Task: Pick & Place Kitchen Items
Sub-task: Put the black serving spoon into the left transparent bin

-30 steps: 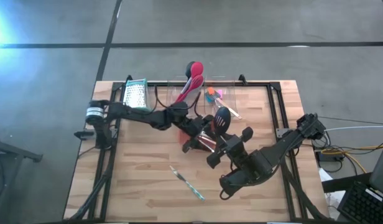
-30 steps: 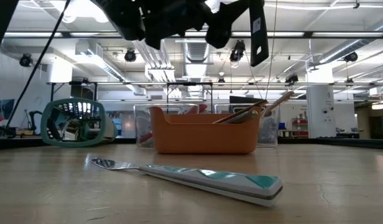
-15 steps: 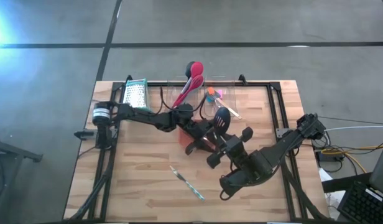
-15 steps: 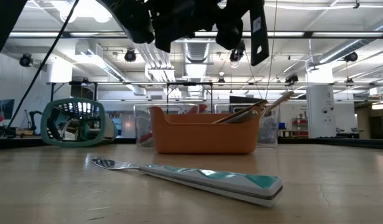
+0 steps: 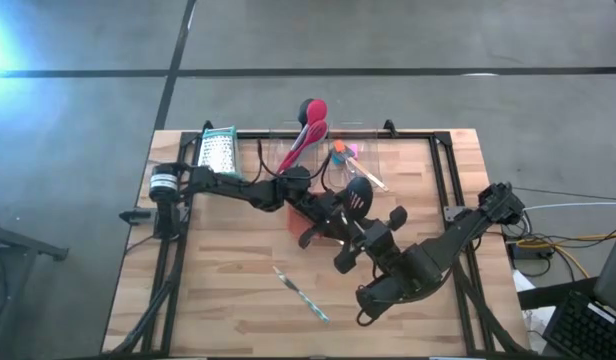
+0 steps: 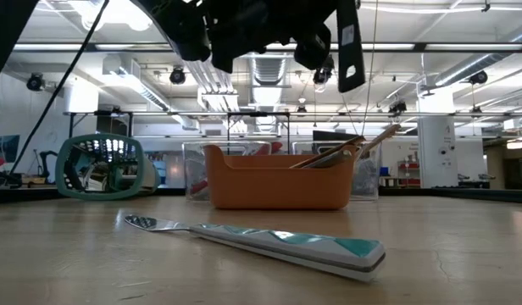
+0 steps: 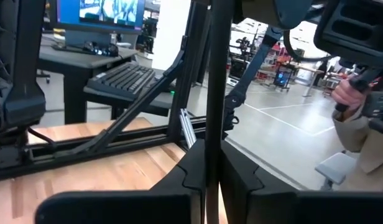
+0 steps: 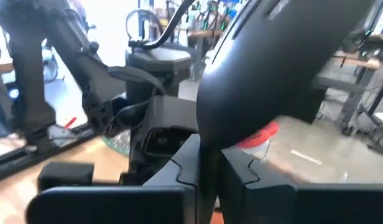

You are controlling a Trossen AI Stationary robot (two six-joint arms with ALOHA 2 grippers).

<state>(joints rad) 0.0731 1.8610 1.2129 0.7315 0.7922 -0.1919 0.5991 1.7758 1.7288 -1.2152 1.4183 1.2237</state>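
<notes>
From above, I see my left arm stretched from the table's left edge toward the centre, its left gripper point(image 5: 328, 212) clenched on the handle of the black slotted spatula point(image 5: 356, 194). My right arm reaches in from the right edge, elbow low, and its right gripper point(image 5: 373, 232) also grips that handle. A green-handled tool point(image 5: 303, 294) lies alone on the wooden table point(image 5: 218, 290) nearer the front.

In the low view both grippers hang overhead above the orange tray point(image 6: 276, 180), with the green-handled tool in front.

My left wrist view shows fingers point(image 7: 244, 180) closed on a thin dark handle.

My right wrist view shows fingers point(image 8: 241, 177) pinching the spatula's neck below its head.
</notes>
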